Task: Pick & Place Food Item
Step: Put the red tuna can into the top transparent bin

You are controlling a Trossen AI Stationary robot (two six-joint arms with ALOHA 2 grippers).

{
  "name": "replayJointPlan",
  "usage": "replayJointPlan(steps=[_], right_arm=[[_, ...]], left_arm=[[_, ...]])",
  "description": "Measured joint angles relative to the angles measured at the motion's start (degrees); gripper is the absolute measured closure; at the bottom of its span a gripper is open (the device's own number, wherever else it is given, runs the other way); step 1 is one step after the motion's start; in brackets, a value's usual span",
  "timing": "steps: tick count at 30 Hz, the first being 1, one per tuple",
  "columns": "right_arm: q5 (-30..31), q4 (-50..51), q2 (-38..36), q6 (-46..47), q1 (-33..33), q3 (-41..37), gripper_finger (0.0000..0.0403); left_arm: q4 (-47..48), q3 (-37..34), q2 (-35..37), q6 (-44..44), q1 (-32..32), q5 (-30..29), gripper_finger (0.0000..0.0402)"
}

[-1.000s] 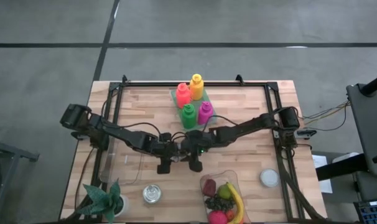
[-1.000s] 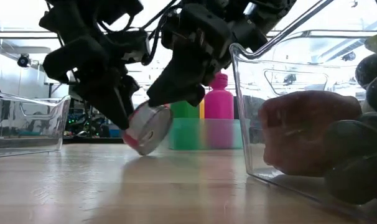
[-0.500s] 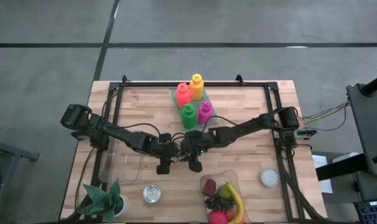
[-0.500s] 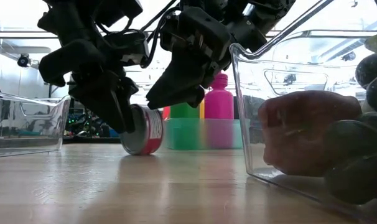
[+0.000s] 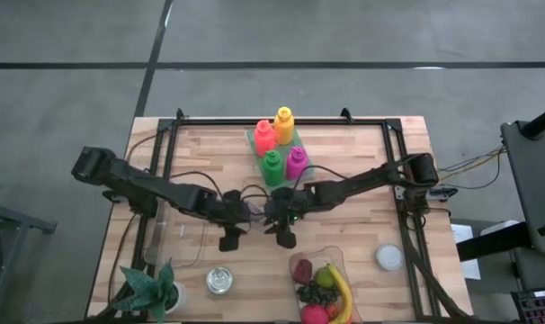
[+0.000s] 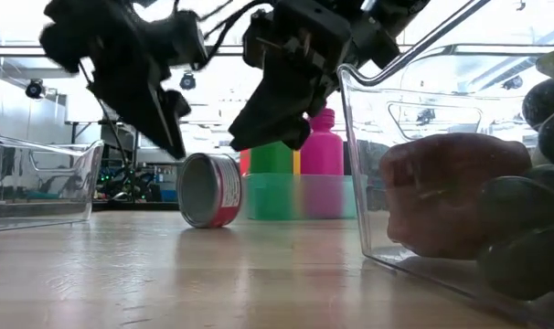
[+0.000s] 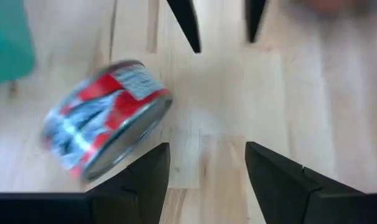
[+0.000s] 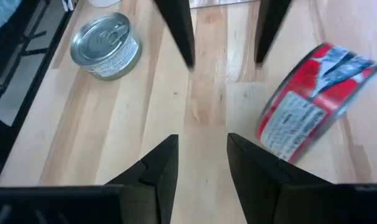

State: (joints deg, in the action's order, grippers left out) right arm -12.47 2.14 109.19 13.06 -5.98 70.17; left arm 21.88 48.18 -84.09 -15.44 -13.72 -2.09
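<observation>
A red-labelled can [image 6: 208, 189] lies on its curved side on the wooden table, its silver end toward the near left. It also shows in the left wrist view [image 7: 104, 121] and the right wrist view [image 8: 313, 112]. My left gripper [image 7: 207, 168] hangs above and to the left of the can [image 6: 158, 119], open, with nothing between its fingers. My right gripper [image 8: 203, 155] hovers above and to the right of the can [image 6: 277, 119], also open and empty. In the high view the two grippers [image 5: 229, 238] [image 5: 284, 236] face each other at mid-table.
A clear bin of fruit [image 5: 322, 288] stands at the near right, its wall [image 6: 378, 183] close to the can. Coloured bottles in a green tray [image 5: 279, 148] stand at the far middle. A silver can [image 5: 219, 281], a plant [image 5: 151, 288], a white lid [image 5: 389, 258] and a clear bin [image 6: 39, 183] lie around.
My left gripper has risen and drawn slightly toward the table's left, coming clear of the red can. The can, tilted with one edge on the table a second ago, has dropped onto its side and lies there.
</observation>
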Motion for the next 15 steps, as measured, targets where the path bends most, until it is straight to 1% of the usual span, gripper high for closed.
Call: replayJointPlan(steps=[6, 11, 13, 15], right_arm=[[0.0, 7.0, -3.2, -1.4, 0.1, 0.0, 0.0269], [0.2, 12.0, -5.3, -1.7, 0.8, 0.1, 0.0269], [-1.8, 12.6, -6.3, -1.1, 1.4, 0.1, 0.0269], [-6.3, 11.8, -7.3, -0.6, 2.1, 0.1, 0.0269]], left_arm=[[0.5, 0.4, 9.6, 0.1, 0.0, -0.6, 0.0188], [-4.5, 0.7, 13.6, 0.6, 0.1, -6.1, 0.0188], [-7.6, 0.7, 13.8, 0.9, 0.2, -6.6, 0.0188], [-9.4, 0.7, 13.8, 0.9, 0.2, -7.0, 0.0188]])
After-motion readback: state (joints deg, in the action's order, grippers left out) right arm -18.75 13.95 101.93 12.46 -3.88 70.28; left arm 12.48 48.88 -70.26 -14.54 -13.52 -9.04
